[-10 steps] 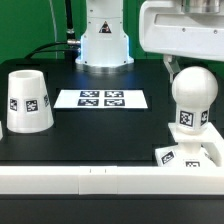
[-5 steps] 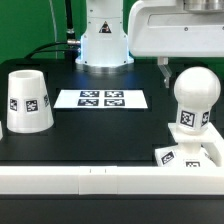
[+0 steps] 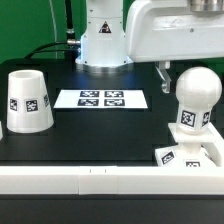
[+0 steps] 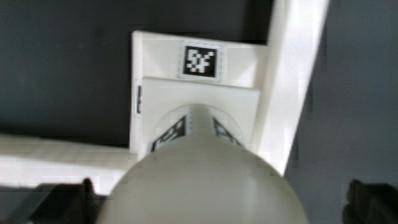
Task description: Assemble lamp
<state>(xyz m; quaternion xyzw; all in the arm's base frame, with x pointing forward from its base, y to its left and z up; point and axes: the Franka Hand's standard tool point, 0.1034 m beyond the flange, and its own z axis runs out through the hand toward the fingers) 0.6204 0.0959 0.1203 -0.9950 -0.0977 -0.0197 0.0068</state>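
Tabletop: a flat matt black tabletop (image 3: 100,135) carries every loose part, and the parts stand well apart from one another.
Arm: the white robot arm (image 3: 103,40) rises from its pedestal at the back and reaches over to the exterior view's right, with its wrist housing above the lamp.
Rail: a long white plastic rail (image 3: 90,181) runs along the near edge. It probably serves as a stop to brace parts against.
Shade: the white tapered cup-like shade (image 3: 28,100) stands mouth down on the exterior view's left, far from the arm and untouched. By my reading it is waiting for a later step.
Marker board: the thin flat white marker board (image 3: 100,99) lies mid-table, clear of the work.
Bulb: the white ball-shaped bulb (image 3: 196,92) stands upright on the base, neck down. It seems to be seated there, but how fully cannot be told.
Base: the flat square white base (image 3: 190,156) lies on the exterior view's right, touching the rail, likely so that it cannot slide or turn.
Hand: the two-finger hand (image 4: 214,198) is released and spread, straddling the bulb from above.
Fingers: the dark fingers (image 4: 61,201) stand one on each side of the ball with a gap showing, so nothing is gripped.
Tags: black-and-white square tags (image 4: 201,60) mark the base, the bulb's neck and the shade.
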